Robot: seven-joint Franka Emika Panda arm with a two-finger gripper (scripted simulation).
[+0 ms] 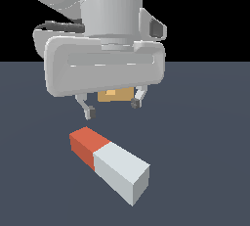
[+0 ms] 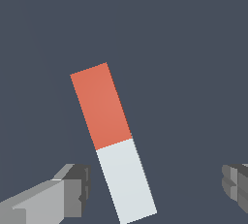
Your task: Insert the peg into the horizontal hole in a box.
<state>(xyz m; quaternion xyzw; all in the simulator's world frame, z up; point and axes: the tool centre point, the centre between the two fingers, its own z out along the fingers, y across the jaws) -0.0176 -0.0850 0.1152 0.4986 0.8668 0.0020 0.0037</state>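
The peg [image 1: 110, 162] lies flat on the dark floor, red-orange at one end and pale grey-white along the rest; the wrist view shows the peg [image 2: 112, 140] from above. My gripper [image 1: 112, 108] hangs open above and behind it, touching nothing, with its fingertips [image 1: 89, 114] spread wide. In the wrist view the gripper [image 2: 155, 189] has its two fingers on either side of the white part, well apart from it. The tan box [image 1: 115, 95] is mostly hidden behind the hand, between the fingers. Its hole is partly visible.
The dark blue-grey floor [image 1: 205, 137] stretches all around the peg and the box. No other objects show in either view.
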